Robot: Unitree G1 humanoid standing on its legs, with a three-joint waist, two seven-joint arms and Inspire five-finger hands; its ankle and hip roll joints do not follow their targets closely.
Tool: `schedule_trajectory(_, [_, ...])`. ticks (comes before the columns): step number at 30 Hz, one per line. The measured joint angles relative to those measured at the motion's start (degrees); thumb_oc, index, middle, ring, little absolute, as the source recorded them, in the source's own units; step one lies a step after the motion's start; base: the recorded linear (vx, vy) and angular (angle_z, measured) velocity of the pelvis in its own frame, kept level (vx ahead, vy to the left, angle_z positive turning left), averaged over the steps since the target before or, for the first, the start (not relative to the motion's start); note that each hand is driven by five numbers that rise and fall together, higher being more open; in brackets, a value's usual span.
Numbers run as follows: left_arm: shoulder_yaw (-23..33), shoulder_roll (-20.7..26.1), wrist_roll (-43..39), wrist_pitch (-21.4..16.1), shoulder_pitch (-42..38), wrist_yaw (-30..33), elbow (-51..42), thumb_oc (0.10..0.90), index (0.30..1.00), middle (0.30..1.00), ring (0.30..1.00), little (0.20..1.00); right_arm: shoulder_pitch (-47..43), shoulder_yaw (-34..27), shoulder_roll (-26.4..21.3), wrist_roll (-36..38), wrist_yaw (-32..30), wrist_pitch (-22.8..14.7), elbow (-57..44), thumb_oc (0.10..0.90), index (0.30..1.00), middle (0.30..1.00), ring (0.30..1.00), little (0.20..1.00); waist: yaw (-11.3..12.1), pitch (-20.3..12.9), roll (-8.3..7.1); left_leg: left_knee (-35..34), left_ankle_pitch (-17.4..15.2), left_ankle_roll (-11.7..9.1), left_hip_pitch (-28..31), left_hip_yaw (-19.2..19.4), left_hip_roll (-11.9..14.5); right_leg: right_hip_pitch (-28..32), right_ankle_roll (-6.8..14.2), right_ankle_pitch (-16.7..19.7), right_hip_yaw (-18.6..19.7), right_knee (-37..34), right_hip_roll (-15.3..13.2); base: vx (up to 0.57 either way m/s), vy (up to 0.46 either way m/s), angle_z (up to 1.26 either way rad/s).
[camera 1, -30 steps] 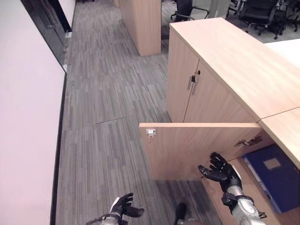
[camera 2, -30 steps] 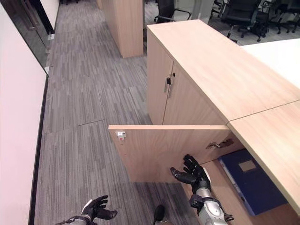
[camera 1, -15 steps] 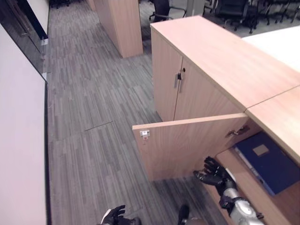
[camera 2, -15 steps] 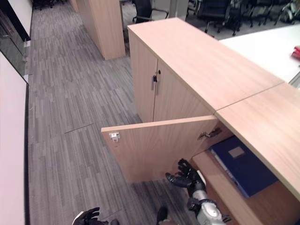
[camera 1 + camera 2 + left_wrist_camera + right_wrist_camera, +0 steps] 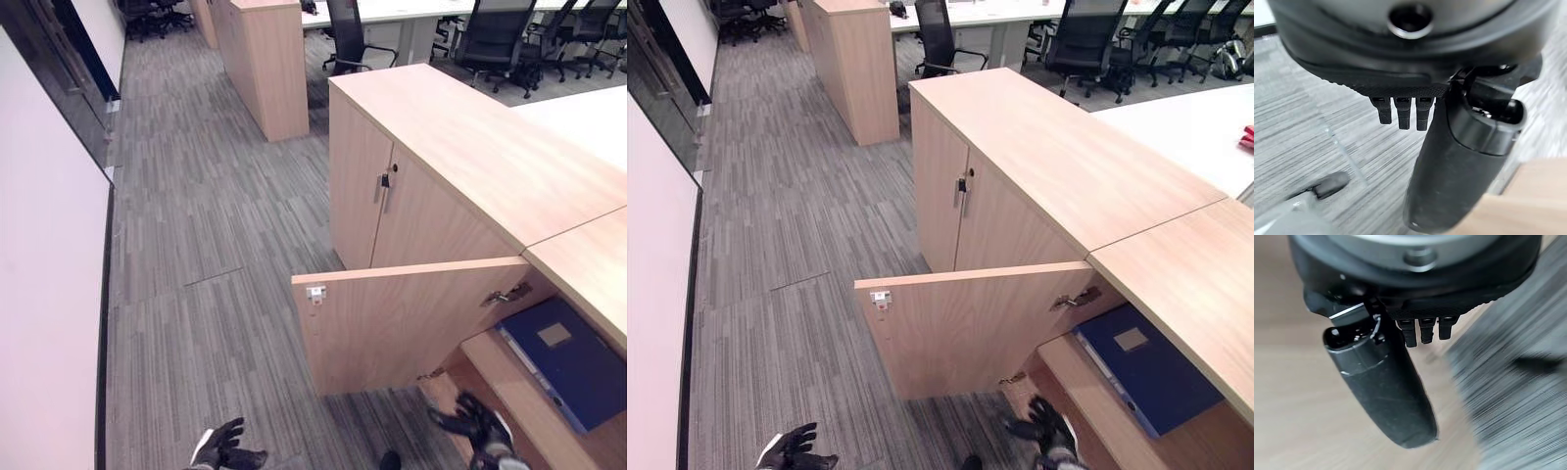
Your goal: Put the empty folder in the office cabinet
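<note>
The right hand (image 5: 478, 427) has dropped away from the open cabinet door (image 5: 411, 323), fingers spread and empty. The blue folder (image 5: 566, 357) lies on the shelf beyond it, so only closing seems left. The left hand (image 5: 227, 448) hangs open.

Readable text: none.
Folder (image 5: 562, 360) label (image 5: 554, 336): pale patch, lower right of frame, blank or illegible.
</note>
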Motion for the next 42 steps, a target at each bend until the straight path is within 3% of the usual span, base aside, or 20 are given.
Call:
schedule_trajectory(5, [-0.06, 0.80, -3.50, -0.69, 0.80, -0.24, -10.64, 0.800, 0.900, 0.900, 0.900, 0.900, 3.24, -0.46, 2.94, -3.19, 0.01, 1.47, 5.88, 0.800, 0.900, 0.900, 0.900, 0.900, -0.20, -0.07, -0.79, -0.01, -0.05, 0.30, -0.63, -0.11, -0.43, -0.52, 0.52, 0.38, 0.12, 0.00, -0.58, 0.00, 0.013, 0.00])
schedule_trajectory(11, [0.27, 0.86, -6.49, -1.07, -2.22, -0.12, -12.63, 0.800, 0.900, 0.900, 0.900, 0.900, 1.55, -0.56, 4.07, -4.60, 0.47, 2.08, 13.43, 0.800, 0.900, 0.900, 0.900, 0.900, -1.33, -0.75, -1.97, 0.00, 0.23, 0.53, 0.17, 0.36, -0.61, -0.42, 0.49, 0.57, 0.64, -0.02, -0.63, 0.02, 0.034, -0.04])
schedule_trajectory(22, [1.97, 3.21, -8.36, -1.13, -7.35, 0.61, -14.24, 0.800, 0.900, 0.900, 0.900, 0.900, 0.13, -1.00, 2.79, -6.24, 1.00, 2.51, 13.48, 0.800, 0.900, 0.900, 0.900, 0.900, -1.82, -1.28, -0.91, 0.00, 0.10, 0.69, 1.40, 2.46, -0.96, -0.29, 0.53, 1.11, 2.17, -0.02, -0.63, 0.02, 0.024, -0.09])
schedule_trajectory(26, [1.76, 5.11, -8.34, -1.11, -8.99, 0.78, -14.58, 0.800, 0.900, 0.900, 0.900, 0.900, -0.60, -1.00, 2.64, -6.23, 1.51, 2.51, 13.28, 0.800, 0.900, 0.900, 0.900, 0.900, -3.02, -1.33, -0.93, -0.01, 0.00, 0.78, 1.91, 3.14, -1.11, -0.23, 0.54, 1.40, 2.83, -0.08, -0.78, 0.01, 0.013, -0.08])
schedule_trajectory(35, [-3.06, 6.80, -8.14, -0.96, -14.97, -0.43, -16.00, 0.800, 0.900, 0.900, 0.900, 0.900, -0.16, -0.91, 2.65, -6.27, 2.54, 3.17, 13.32, 0.800, 0.900, 0.900, 0.900, 0.900, -3.98, -1.43, -1.67, -0.01, -0.05, 0.85, 2.16, 3.49, -1.48, -0.38, 0.87, 1.72, 3.51, -0.02, -1.03, 0.00, 0.027, -0.04])
schedule_trajectory(42, [-10.04, 7.43, -8.17, -0.31, -16.78, -4.17, -24.80, 0.800, 0.900, 0.900, 0.900, 0.900, -0.16, -1.07, 2.62, -6.25, 2.62, 4.02, 13.32, 0.800, 0.900, 0.900, 0.900, 0.900, -5.02, -1.44, -2.98, -0.01, -0.18, 1.20, 2.26, 4.45, -2.13, -0.51, 1.12, 2.02, 3.79, 0.02, -1.46, -0.02, 0.055, -0.03])
